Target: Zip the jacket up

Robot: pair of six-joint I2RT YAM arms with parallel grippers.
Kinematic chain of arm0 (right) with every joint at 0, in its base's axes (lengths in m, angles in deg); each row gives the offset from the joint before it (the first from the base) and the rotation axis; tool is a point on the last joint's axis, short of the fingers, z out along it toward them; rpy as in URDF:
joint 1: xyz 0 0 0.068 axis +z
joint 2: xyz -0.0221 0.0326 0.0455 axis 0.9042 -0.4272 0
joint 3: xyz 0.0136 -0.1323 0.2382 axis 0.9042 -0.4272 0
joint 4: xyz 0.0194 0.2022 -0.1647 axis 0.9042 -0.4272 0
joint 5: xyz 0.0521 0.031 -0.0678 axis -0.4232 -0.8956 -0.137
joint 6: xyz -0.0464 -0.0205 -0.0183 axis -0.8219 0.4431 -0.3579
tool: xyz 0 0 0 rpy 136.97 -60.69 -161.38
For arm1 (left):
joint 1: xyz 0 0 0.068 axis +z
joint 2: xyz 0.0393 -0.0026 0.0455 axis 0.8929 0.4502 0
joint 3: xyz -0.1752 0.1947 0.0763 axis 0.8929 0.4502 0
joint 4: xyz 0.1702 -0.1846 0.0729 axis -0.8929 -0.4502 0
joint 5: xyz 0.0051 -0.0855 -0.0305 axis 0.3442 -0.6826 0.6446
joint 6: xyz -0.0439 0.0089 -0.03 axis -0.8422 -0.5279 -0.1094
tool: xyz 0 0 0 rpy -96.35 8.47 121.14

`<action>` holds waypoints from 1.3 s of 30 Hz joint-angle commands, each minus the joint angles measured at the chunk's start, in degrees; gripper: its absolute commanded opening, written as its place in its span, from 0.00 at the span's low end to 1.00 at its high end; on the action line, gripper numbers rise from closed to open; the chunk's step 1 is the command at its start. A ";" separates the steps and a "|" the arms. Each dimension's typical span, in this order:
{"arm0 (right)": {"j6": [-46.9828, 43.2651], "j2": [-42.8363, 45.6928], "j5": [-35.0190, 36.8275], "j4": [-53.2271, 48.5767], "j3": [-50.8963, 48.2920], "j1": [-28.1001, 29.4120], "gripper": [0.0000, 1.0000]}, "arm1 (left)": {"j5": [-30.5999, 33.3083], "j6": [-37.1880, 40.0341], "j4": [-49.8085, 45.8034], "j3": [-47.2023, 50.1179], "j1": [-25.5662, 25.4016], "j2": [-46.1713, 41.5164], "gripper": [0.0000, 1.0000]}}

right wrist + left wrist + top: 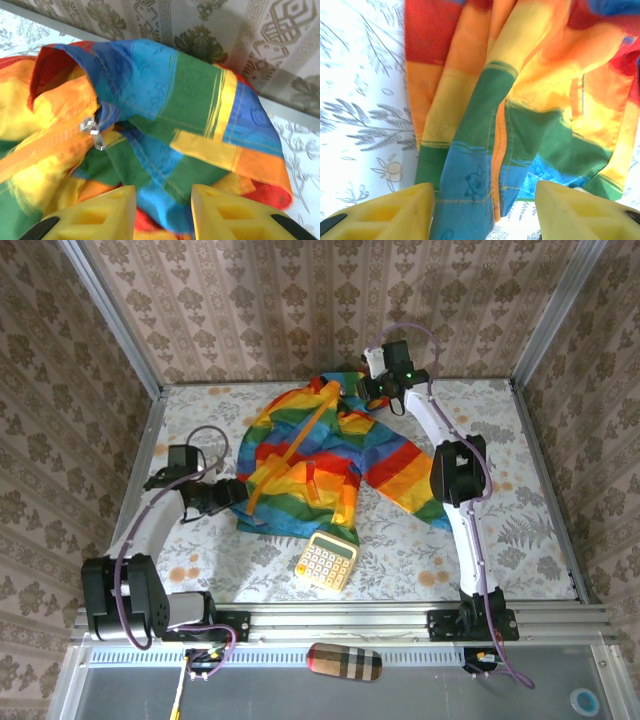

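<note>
Apparently zipped to the collar, the thin rainbow-striped hooded jacket point(320, 460) lies on the tabletop point(520, 540) just beyond the cream calculator point(326, 562). The left hand point(483, 196) gapes wide at its hem and the right hand point(162, 197) is narrowly parted at its hood; neither grips. Little remains.

No word, number or brand can be read anywhere. The calculator point(326, 562) lies near the near edge of the table point(520, 540), and its keys are too small to tell any figure on them. The blue stripe of the jacket point(330, 460) carries a faint line drawing point(476, 184), a small round shape with rings around it. In the right wrist view the blue fabric has more of such thin outlines. These are pictures, not letters.
</note>
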 commanded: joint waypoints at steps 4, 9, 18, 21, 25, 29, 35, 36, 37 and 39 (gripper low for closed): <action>-0.25 12.03 1.81 6.79 -11.86 0.85 0.33 | -0.98 5.19 -2.44 -5.68 4.14 -2.75 0.57; 0.58 20.68 3.13 12.01 -23.89 0.93 0.33 | -1.73 7.38 -1.44 -9.38 5.88 -2.93 0.60; 2.75 40.70 6.44 24.99 -51.16 0.93 0.43 | 1.83 10.89 6.01 -10.40 9.62 -6.68 0.80; 4.44 47.57 8.15 30.45 -60.83 0.74 0.49 | 2.88 12.10 12.31 -6.85 10.62 -9.22 0.99; 7.99 55.59 12.98 35.42 -72.97 0.65 0.75 | 3.14 13.63 24.57 1.39 10.71 -13.35 1.00; 10.78 62.45 17.73 36.51 -81.89 -0.26 0.90 | 2.92 15.03 36.18 9.90 10.47 -17.86 1.00; 14.99 71.82 20.36 51.10 -97.78 -3.64 0.97 | 10.56 12.66 41.62 17.10 9.51 -22.42 1.00; 15.77 73.05 20.60 54.41 -100.84 -4.28 1.00 | 12.00 12.27 42.18 18.13 9.12 -22.97 1.00; 15.44 73.99 20.61 56.69 -103.00 -4.76 1.00 | 13.52 12.12 42.90 19.05 8.65 -23.49 1.00; 12.69 75.34 21.65 61.51 -107.59 -4.89 1.00 | 18.22 12.90 45.94 21.63 6.79 -24.63 1.00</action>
